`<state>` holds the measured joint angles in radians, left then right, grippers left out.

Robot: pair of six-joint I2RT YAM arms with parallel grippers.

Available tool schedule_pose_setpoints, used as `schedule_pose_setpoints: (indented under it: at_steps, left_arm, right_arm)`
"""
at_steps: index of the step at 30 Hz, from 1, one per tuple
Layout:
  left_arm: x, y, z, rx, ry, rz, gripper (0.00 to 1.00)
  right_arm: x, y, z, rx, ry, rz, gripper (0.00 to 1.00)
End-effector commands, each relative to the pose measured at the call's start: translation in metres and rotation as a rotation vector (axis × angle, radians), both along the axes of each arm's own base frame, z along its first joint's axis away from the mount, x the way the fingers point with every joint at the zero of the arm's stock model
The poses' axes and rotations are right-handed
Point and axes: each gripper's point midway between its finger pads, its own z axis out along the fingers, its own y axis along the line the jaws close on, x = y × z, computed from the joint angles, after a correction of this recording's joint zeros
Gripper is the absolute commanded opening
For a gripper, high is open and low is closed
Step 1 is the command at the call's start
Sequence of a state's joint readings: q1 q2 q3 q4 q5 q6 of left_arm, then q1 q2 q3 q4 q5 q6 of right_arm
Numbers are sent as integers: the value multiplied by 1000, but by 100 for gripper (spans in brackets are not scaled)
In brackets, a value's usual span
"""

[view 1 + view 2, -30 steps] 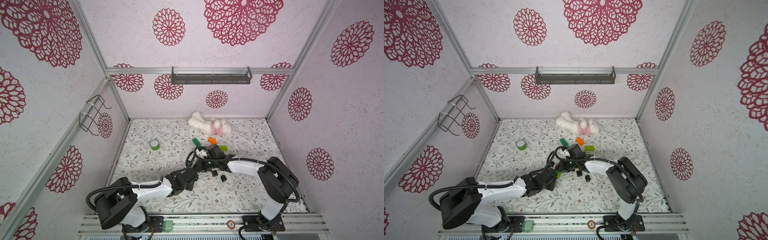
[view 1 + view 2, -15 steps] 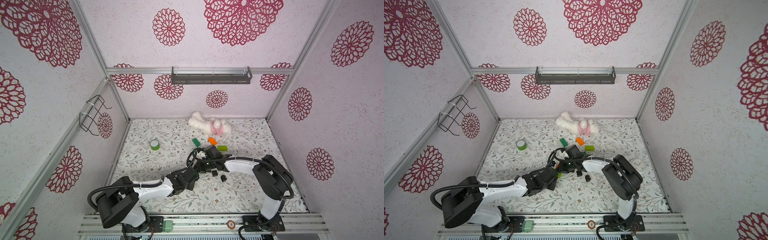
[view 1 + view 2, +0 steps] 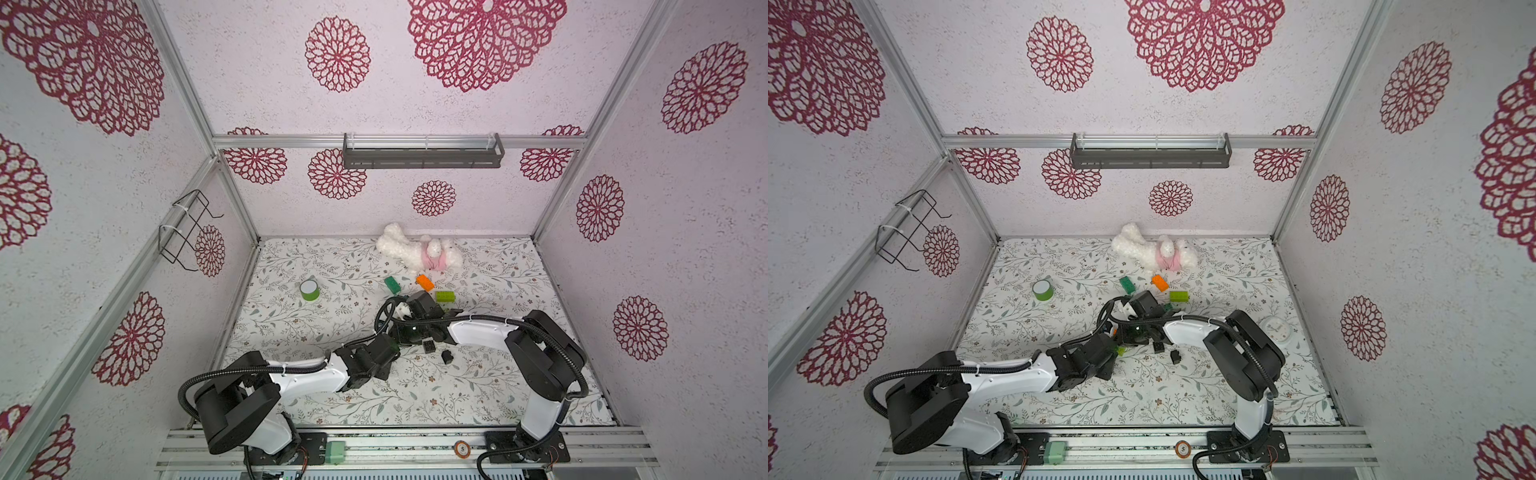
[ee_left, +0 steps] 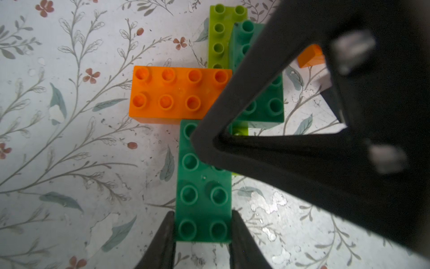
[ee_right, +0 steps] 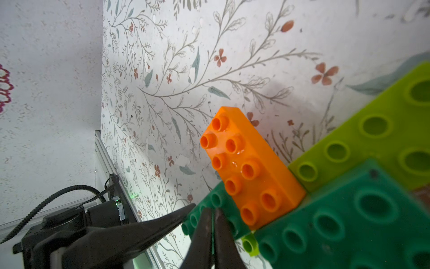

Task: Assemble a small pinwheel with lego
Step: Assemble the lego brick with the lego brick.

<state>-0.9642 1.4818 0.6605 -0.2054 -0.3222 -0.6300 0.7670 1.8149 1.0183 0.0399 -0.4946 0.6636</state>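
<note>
Four bricks show joined on the surface (image 4: pixel 69 151) as a part-built pinwheel: an orange brick (image 4: pixel 176 93), a lime brick (image 4: pixel 218 37), a dark green brick (image 4: pixel 204 193) and a second dark green brick (image 4: pixel 267 109), with arms set at right angles round a shared centre. The left pincer (image 4: pixel 203 215) is closed narrow on the outer end of the first dark green brick, one finger flat against each long side. Judged purpose: it pins the cluster so it cannot slide or turn. The right pincer (image 5: pixel 213 210) is shut tight with nothing between its fingers, its tips over the hub where the arms meet. It reads as a pressing tool for seating studs, though actual contact cannot be told. Spares lie apart toward the back wall: a loose orange brick (image 3: pixel 424 282), a loose dark green brick (image 3: pixel 392 285) and a loose lime brick (image 3: pixel 445 296), all near a plush toy (image 3: pixel 419 253). Two black squares (image 3: pixel 428 346) wait just beside the arms, likely for the hub.
</note>
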Motion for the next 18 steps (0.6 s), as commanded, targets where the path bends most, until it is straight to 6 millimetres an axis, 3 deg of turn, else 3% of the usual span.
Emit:
schedule_pose_setpoints:
  at_steps: [1,12,18]
  left_arm:
    - [3,-9,5,-23,-19,-3,27]
    - [6,-10,17,-39,-40,1,32]
    - [7,-9,21,-36,-48,5,45]
  right_arm:
    - [-9,-28,-44,-155,51,-49,10]
    - [-8,-10,-18,-64,30,-7,10]
    - [-6,0,-1,-13,14,21,11]
